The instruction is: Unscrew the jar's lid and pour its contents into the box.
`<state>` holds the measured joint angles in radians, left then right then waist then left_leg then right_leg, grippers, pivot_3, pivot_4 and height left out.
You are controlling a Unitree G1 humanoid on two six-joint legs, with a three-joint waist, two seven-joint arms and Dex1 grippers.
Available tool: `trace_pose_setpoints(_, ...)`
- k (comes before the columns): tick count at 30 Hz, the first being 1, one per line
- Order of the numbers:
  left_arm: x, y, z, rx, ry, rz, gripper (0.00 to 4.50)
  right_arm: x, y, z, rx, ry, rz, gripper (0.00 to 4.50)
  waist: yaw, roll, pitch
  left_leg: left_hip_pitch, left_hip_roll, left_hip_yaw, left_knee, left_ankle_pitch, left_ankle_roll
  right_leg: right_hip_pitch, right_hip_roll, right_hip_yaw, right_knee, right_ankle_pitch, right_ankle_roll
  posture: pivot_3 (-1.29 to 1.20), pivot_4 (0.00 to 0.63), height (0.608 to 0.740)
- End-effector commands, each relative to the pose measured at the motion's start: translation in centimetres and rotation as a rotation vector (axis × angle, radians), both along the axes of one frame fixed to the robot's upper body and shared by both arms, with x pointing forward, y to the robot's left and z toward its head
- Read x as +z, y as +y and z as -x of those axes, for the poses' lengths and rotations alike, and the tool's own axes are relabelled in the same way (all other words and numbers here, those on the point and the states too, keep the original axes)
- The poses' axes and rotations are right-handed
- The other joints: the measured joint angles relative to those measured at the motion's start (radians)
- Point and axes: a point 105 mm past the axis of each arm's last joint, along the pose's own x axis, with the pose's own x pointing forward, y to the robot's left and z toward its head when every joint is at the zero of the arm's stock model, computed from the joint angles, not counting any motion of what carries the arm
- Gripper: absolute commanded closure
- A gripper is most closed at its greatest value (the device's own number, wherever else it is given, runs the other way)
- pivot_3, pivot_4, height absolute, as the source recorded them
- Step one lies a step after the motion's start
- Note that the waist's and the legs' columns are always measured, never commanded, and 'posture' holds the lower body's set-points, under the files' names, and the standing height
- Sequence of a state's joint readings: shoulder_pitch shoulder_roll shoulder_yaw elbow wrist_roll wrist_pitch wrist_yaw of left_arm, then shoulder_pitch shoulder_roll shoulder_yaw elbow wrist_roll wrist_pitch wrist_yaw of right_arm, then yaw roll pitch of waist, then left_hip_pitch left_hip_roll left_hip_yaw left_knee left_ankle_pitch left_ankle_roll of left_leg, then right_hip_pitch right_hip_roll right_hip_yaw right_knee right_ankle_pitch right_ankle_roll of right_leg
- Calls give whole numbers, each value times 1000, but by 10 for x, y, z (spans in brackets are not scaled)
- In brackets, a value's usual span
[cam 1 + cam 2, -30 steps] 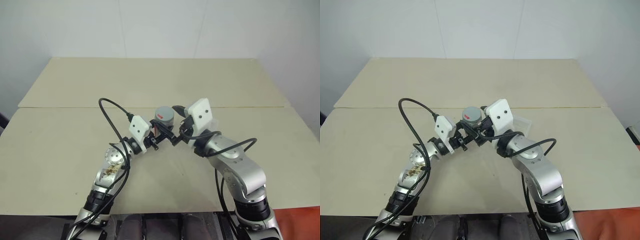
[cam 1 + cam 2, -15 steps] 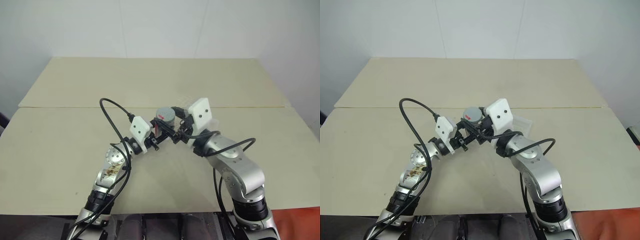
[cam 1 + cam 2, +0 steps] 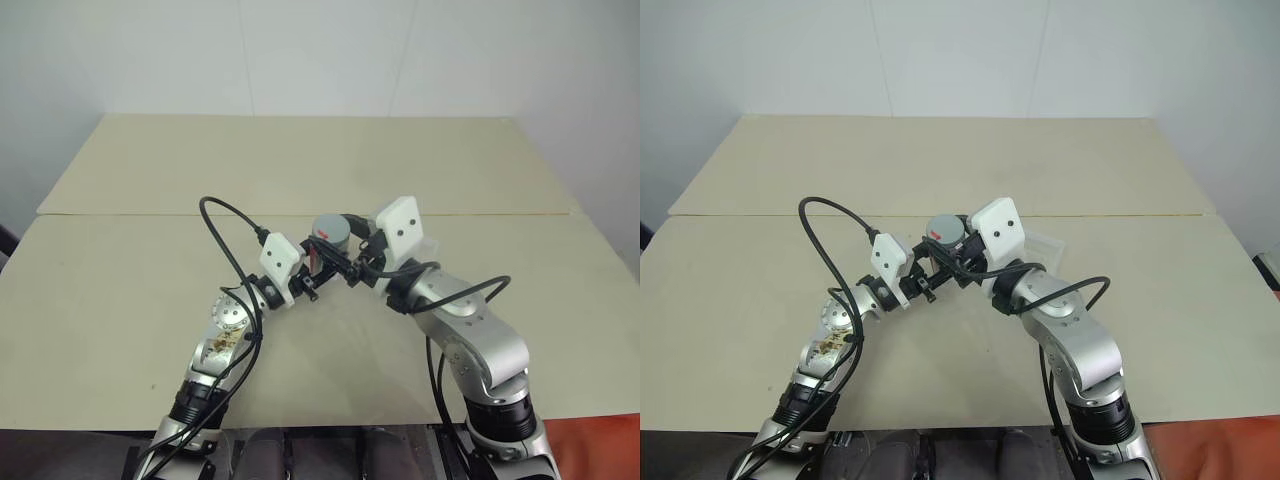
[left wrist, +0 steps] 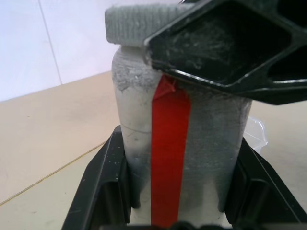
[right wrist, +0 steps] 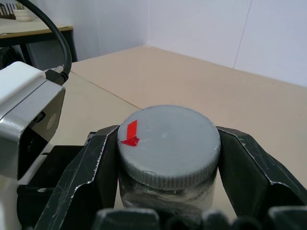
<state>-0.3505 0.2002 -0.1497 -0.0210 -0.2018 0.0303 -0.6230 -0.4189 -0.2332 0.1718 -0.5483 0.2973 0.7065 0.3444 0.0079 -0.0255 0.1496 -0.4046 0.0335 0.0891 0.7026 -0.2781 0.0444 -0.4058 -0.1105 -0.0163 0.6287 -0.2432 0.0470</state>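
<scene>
I count one jar (image 4: 144, 124) with one red stripe (image 4: 169, 153) down its side, and one grey lid (image 5: 168, 143) with one little red mark (image 5: 129, 133) on top. I have two grippers, my left gripper (image 3: 318, 262) and my right gripper (image 3: 352, 250). There is one clear box (image 3: 1043, 244) and two tan table boards (image 3: 120, 280).

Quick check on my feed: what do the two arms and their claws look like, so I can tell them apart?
Both arms have silver metal links with black joint rings and looping black cables. Each wrist carries a white block with two dark dots. The left claw and right claw each have two black angular fingers, scuffed pale at the edges. The right arm looks bulkier, the left slimmer.
</scene>
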Motion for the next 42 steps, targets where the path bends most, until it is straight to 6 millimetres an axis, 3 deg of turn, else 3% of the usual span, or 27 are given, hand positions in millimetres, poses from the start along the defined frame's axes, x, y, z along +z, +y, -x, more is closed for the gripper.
trace_pose_setpoints(1,7,-5,7,-56,-37,5,2514,12,-2,5,39,-73,3,1652,0,0,0,0,0,0,0,0,0,0,0,0,0,0,0,0,150,740)
trace_pose_setpoints(12,12,-9,13,-113,-48,18,2514,12,-9,9,381,-72,46,1652,0,0,0,0,0,0,0,0,1,0,0,0,-2,0,0,0,150,740)
trace_pose_setpoints(31,13,-15,23,-145,-61,23,2514,17,-5,-9,1080,-73,164,1652,0,0,0,0,0,1,0,0,0,0,0,0,1,0,0,0,150,740)
trace_pose_setpoints(42,14,-18,23,-141,-66,27,2514,15,-2,-28,1087,-100,237,1652,-8,0,0,0,1,1,0,1,-2,0,0,0,1,0,0,0,150,740)
